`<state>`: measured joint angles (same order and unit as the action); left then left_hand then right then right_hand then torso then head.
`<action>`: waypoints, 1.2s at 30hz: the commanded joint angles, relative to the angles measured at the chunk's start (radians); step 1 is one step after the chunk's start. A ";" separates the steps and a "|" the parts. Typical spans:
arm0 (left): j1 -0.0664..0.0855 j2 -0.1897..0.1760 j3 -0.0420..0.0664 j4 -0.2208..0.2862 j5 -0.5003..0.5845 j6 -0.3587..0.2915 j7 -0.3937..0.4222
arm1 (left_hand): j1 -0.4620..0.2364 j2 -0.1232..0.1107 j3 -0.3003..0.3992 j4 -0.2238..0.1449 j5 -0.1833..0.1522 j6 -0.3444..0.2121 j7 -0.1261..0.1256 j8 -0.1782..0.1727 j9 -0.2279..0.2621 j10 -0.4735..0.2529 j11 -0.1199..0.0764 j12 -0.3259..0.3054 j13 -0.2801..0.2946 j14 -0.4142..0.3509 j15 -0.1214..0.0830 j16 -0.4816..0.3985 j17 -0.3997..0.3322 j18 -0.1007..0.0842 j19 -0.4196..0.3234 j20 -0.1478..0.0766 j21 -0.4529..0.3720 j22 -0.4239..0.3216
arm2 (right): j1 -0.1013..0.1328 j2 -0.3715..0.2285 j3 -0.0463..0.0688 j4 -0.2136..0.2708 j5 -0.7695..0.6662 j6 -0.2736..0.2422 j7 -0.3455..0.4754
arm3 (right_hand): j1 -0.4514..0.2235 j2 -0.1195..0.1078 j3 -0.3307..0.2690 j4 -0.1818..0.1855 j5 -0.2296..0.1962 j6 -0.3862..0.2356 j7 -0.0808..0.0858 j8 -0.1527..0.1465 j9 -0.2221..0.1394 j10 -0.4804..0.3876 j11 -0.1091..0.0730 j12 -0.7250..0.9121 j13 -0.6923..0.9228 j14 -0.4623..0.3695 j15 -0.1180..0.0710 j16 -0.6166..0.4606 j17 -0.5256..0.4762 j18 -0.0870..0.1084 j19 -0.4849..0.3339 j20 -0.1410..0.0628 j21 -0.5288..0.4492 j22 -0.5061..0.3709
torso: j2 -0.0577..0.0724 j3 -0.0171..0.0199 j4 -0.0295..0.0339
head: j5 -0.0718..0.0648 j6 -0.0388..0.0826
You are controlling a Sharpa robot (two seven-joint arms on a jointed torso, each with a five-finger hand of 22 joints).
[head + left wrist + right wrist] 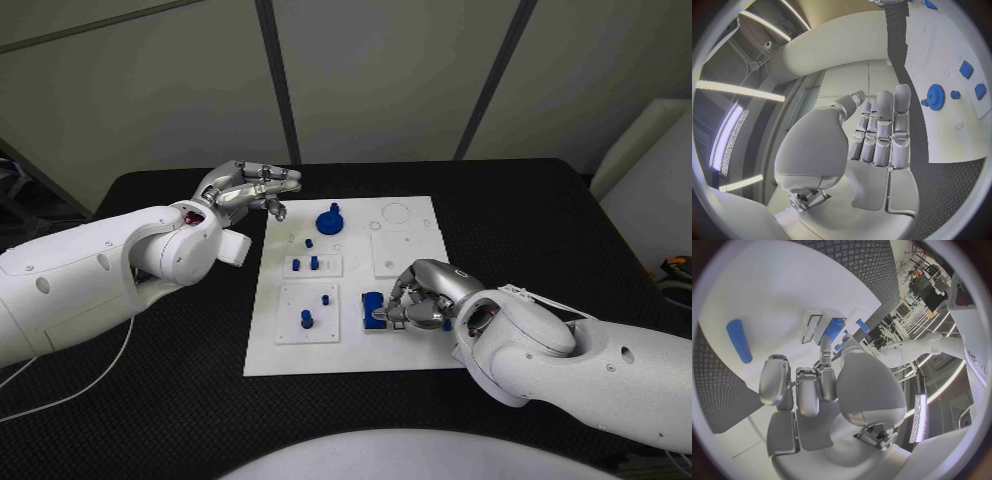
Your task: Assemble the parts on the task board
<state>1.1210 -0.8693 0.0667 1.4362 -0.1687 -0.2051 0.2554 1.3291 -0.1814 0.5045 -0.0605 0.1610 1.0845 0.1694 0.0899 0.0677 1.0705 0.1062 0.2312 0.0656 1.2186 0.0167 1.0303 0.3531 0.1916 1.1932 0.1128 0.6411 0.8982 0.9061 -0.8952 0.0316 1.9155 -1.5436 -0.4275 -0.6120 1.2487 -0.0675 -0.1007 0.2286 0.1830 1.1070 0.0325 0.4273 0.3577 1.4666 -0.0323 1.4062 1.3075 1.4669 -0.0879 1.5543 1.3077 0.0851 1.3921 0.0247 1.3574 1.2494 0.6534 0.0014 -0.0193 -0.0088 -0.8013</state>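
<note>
head view: the task board [411, 345] lies mid-desk [173, 385]. the left hand [248, 188] hovers off its far left corner, fingers loosely curled, holding nothing. the right hand [418, 295] hovers over the near right part, fingers curled near a blue block [375, 309].

left wrist view: fingers [882, 125] straight, pressed together; a blue gear [934, 96] sits on the board.

right wrist view: fingers [775, 380] curled beside a blue peg [739, 340].
</note>
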 commanded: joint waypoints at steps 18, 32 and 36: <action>0.001 0.001 0.001 0.001 0.001 0.009 -0.002 | -0.006 0.005 -0.001 0.002 0.004 -0.001 -0.001 -0.007 -0.001 -0.008 -0.001 0.004 0.000 -0.009 0.001 -0.005 -0.002 -0.009 -0.005 0.002 -0.007 -0.002 | 0.001 -0.011 0.000 -0.002 -0.069 -0.006 -0.017 | 0.106 0.022 0.011 -0.048 -0.048 0.004 -0.006 0.006 0.005 0.041 -0.011 0.001 0.139 0.098 -0.011 0.006 0.238 -0.013 0.002 -0.009 0.001 0.002 | 0.000 -0.0004 0.0014 | -0.010 0.006; 0.001 -0.002 0.001 0.004 0.001 0.022 0.008 | -0.002 0.005 -0.001 -0.001 0.004 0.000 -0.003 -0.006 -0.001 -0.010 -0.002 0.006 0.000 -0.012 0.001 -0.006 -0.004 -0.009 -0.005 0.002 -0.008 -0.002 | 0.002 -0.165 0.017 0.066 -0.026 -0.054 0.028 | 0.071 0.030 0.003 0.005 0.019 -0.035 0.019 -0.061 -0.024 0.043 0.009 0.004 0.145 0.098 0.003 0.005 0.236 -0.014 0.002 0.000 0.001 0.005 | 0.001 -0.0014 0.0023 | -0.027 0.006; 0.001 -0.003 0.000 0.008 0.001 0.021 0.012 | -0.004 0.004 -0.003 -0.001 0.004 0.000 -0.005 -0.006 -0.001 -0.011 -0.002 0.007 0.000 -0.011 0.001 -0.004 -0.003 -0.009 -0.006 0.002 -0.009 -0.002 | 0.002 -0.221 0.020 0.079 -0.019 -0.045 0.026 | 0.072 0.028 0.001 0.009 0.024 -0.030 0.019 -0.068 -0.027 0.046 0.010 0.011 0.151 0.100 0.004 0.008 0.243 -0.015 0.005 0.002 0.006 0.011 | 0.001 -0.0008 -0.0003 | -0.035 0.007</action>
<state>1.1208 -0.8715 0.0667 1.4403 -0.1686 -0.1987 0.2542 1.3291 -0.1814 0.5046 -0.0605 0.1610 1.0845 0.1694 0.0899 0.0677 1.0651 0.1037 0.2316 0.0655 1.2115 0.0163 1.0303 0.3501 0.1917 1.1932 0.1128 0.6372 0.8966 0.9070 -1.1085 0.0509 1.9869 -1.5800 -0.4596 -0.6020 1.3262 -0.0392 -0.0989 0.2311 0.2031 1.0739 0.0494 0.3627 0.3311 1.4666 -0.0282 1.4134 1.3085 1.4668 -0.0874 1.5587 1.3074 0.0851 1.3957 0.0211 1.3574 1.2596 0.6544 0.0003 -0.0186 -0.0392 -0.7948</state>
